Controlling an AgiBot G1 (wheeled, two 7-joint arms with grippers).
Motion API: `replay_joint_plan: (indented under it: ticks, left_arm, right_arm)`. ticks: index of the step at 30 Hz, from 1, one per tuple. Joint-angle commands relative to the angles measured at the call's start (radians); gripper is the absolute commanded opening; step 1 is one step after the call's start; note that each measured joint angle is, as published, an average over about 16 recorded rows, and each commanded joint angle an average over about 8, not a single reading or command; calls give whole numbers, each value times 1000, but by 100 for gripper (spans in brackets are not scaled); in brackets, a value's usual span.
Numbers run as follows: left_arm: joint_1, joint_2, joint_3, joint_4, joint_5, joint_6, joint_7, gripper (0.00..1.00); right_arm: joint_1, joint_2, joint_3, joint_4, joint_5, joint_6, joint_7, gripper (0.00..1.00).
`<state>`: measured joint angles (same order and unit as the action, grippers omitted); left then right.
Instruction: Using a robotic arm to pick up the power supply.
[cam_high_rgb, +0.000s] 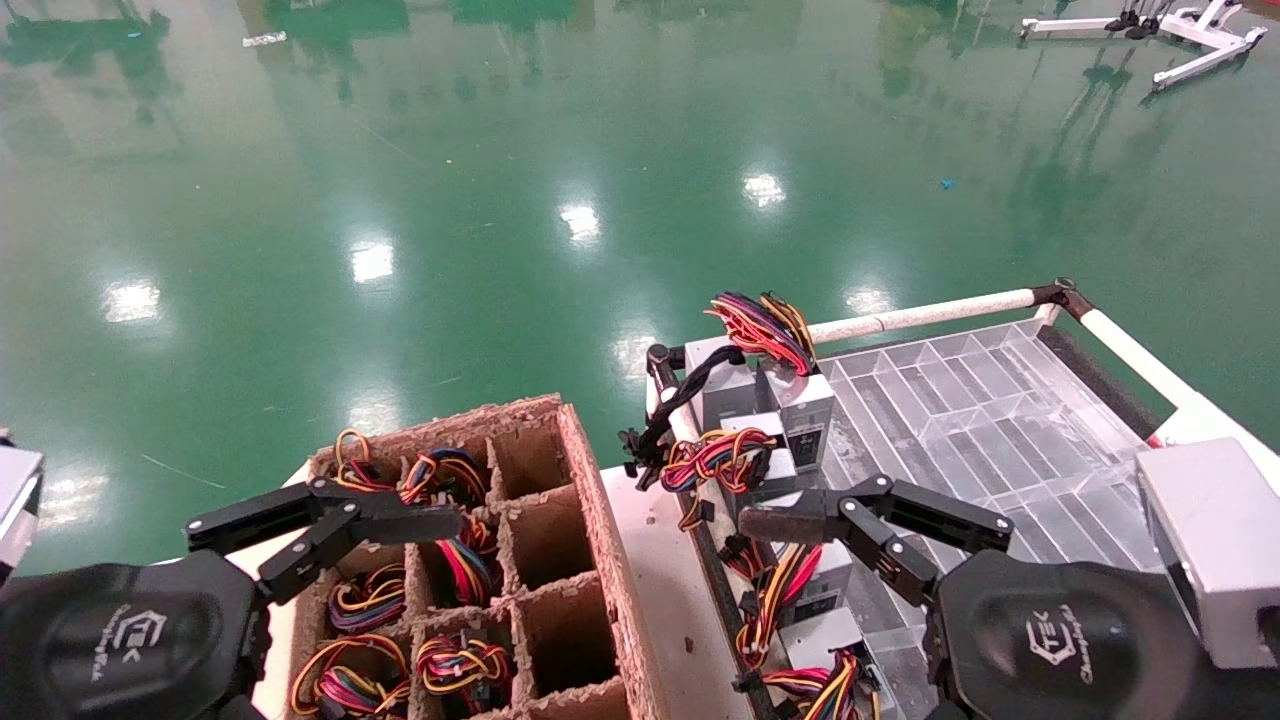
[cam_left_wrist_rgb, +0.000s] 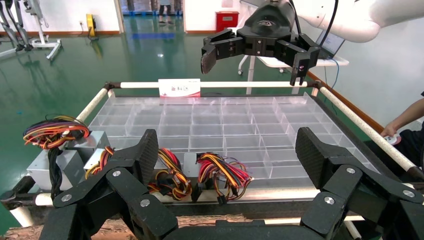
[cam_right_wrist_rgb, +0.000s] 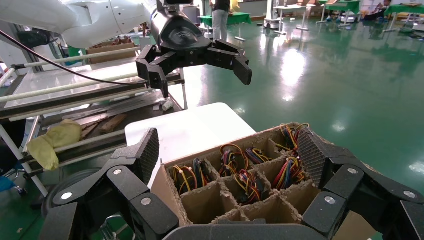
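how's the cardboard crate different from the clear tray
The cardboard crate is brown and rough, with deep square cells; the clear tray is transparent, with shallow long compartments. Power supplies sit sunk in the crate's cells with their wires showing, while on the tray they stand along one edge. Both are divided grids, side by side.

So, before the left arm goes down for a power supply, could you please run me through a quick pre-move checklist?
1. Left gripper open and empty: ok.
2. Left gripper above a filled cell of the cardboard divider box: ok, it hangs over the wire bundles at the box's far left.
3. Metal body of a power supply visible in the box for gripping: cannot tell, only looped wires show.
4. Right gripper out of the way: ok, open and empty over the clear compartment tray.
5. Space left on the tray: ok, most compartments are bare; power supplies line its left edge.
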<state>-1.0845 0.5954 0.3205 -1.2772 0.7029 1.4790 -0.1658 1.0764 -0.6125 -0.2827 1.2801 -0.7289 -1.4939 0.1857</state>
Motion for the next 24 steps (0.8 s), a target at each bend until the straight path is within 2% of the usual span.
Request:
replay_joint_plan:
  ticks: [1, 14, 22, 24]
  left_arm:
    - [0, 0, 0, 0, 0, 0, 0, 100]
    - [0, 0, 0, 0, 0, 0, 0, 98]
    - [0, 0, 0, 0, 0, 0, 0, 0]
    - [0, 0, 0, 0, 0, 0, 0, 0]
  right_arm:
    - [0, 0, 0, 0, 0, 0, 0, 100]
    - [0, 0, 0, 0, 0, 0, 0, 100]
    - [0, 0, 0, 0, 0, 0, 0, 100]
    - [0, 0, 0, 0, 0, 0, 0, 100]
